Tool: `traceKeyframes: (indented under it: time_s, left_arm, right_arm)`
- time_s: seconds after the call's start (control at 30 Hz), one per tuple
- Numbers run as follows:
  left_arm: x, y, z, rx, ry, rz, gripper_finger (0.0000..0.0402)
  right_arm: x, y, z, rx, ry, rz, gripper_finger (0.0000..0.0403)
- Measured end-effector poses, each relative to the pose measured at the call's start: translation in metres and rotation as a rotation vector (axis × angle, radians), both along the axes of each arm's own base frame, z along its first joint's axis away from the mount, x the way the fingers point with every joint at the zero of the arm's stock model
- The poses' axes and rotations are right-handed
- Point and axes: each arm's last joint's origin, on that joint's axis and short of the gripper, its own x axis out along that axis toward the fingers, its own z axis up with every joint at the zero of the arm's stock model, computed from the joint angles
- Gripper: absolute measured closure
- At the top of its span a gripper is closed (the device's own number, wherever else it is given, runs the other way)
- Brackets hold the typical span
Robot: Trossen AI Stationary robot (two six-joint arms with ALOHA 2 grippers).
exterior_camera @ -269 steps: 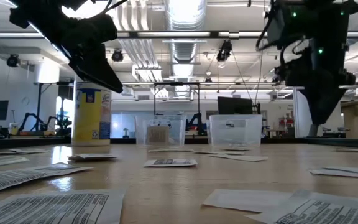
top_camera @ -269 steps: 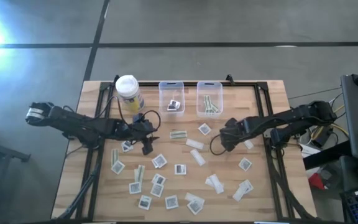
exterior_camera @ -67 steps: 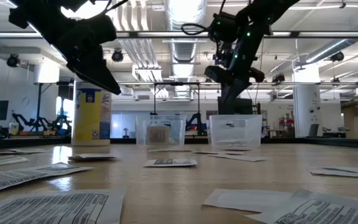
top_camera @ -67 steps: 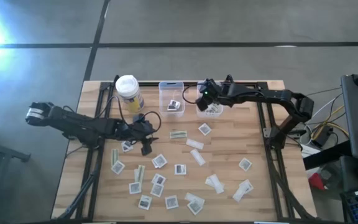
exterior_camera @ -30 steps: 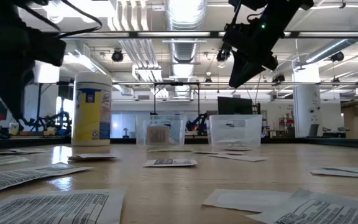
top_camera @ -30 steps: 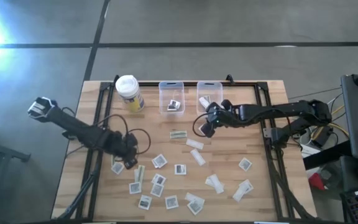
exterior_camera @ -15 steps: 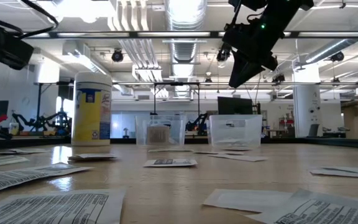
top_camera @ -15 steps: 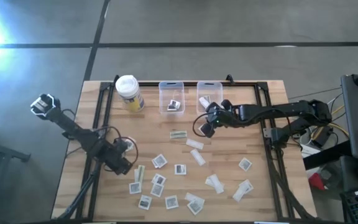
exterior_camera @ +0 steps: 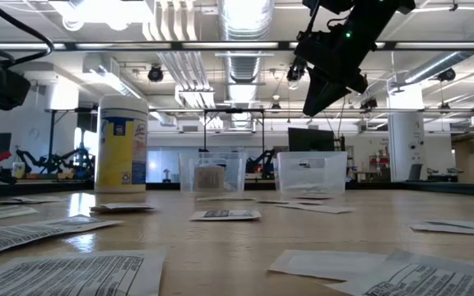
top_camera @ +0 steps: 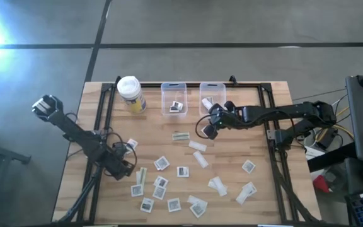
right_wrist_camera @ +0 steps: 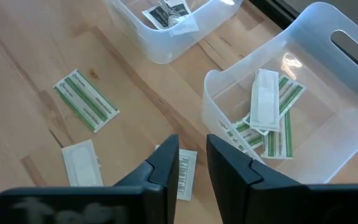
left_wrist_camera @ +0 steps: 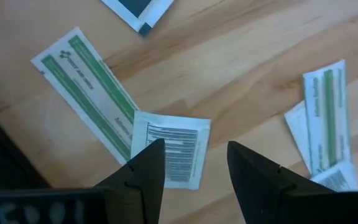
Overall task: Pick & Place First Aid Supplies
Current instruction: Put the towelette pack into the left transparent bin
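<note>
Here the left gripper sits low over the lower left of the wooden surface in the high view, its fingers parted with nothing between them. The left wrist view shows them poised above a square packet with a dark printed patch, which overlaps the end of a green-striped strip; whether the tips touch the wood is hard to judge.

The right gripper hangs near the middle of the frame, just below the right-hand clear bin. Its fingers stand only slightly apart and grip nothing, and a small square packet lies on the wood beneath them. That bin holds several narrow strips, white and green-striped. The left-hand clear bin beside it holds square packets.

The remaining first aid supplies lie scattered flat across the lower half of the surface. A yellow container with a white lid stands upright at the upper left, beside the bins.
</note>
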Motion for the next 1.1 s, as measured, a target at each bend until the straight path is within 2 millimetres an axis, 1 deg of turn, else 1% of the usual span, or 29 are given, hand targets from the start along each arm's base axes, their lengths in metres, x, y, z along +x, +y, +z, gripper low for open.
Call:
traceKeyframes:
  time_s: [0.1, 0.23, 0.37, 0.63, 0.83, 1.1]
  left_arm:
    - [0.003, -0.003, -0.007, 0.021, 0.034, -0.001, 0.0236]
    - [0.006, -0.007, -0.018, 0.026, 0.126, -0.033, 0.0236]
    - [0.010, -0.011, -0.023, 0.040, 0.150, -0.070, 0.0236]
    - [0.020, -0.018, -0.019, 0.049, 0.106, -0.176, 0.0236]
    - [0.017, -0.015, -0.024, 0.091, 0.110, -0.277, 0.0236]
    - [0.019, -0.015, -0.023, 0.128, 0.087, -0.444, 0.0236]
  right_arm:
    - [0.000, 0.000, 0.000, -0.001, 0.000, 0.000, 0.0332]
    - [0.000, 0.000, 0.000, -0.001, 0.000, 0.000, 0.0335]
    - [0.001, 0.000, 0.001, -0.002, -0.009, -0.001, 0.0331]
    - [0.004, 0.000, 0.003, -0.009, -0.050, 0.003, 0.0332]
    - [0.004, 0.000, 0.003, -0.009, -0.050, 0.004, 0.0339]
    - [0.004, 0.000, 0.003, -0.008, -0.050, 0.004, 0.0339]
